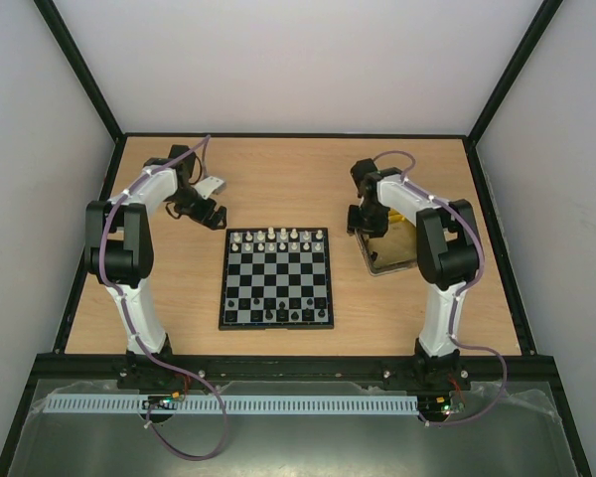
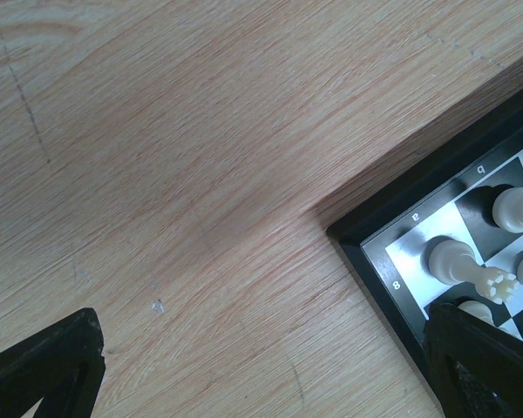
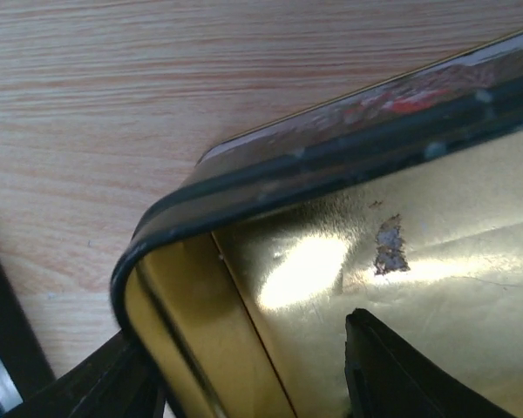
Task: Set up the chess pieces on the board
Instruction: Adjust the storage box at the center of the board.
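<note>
The counter (image 1: 278, 179) was a broad slab of pale wood with fine, straight grain, walled by plain white panels. On it, in the middle, lay the board (image 1: 276, 278), a flat square of glossy black and silvery checks inside a thin black rim, with small letters printed along its edge. To its right sat the tray (image 3: 244, 187), a rectangle with rounded corners, a dark rolled lip and a mirror-bright gold floor marked by one grey scuff. The right arm hid much of it from above, so we could not tell what lay in it.

The right claw (image 3: 240, 331) was released and straddled a corner of the tray, one finger outside the wall and the other over the gold floor, gripping nothing. The left claw (image 2: 266, 318) was also released, with bare wood between its fingers, just beside the board's far left corner.

The white chess pieces (image 1: 278, 238), smooth and cream, filled the two far rows. Many black chess pieces (image 1: 294, 314) stood along the two near rows.
</note>
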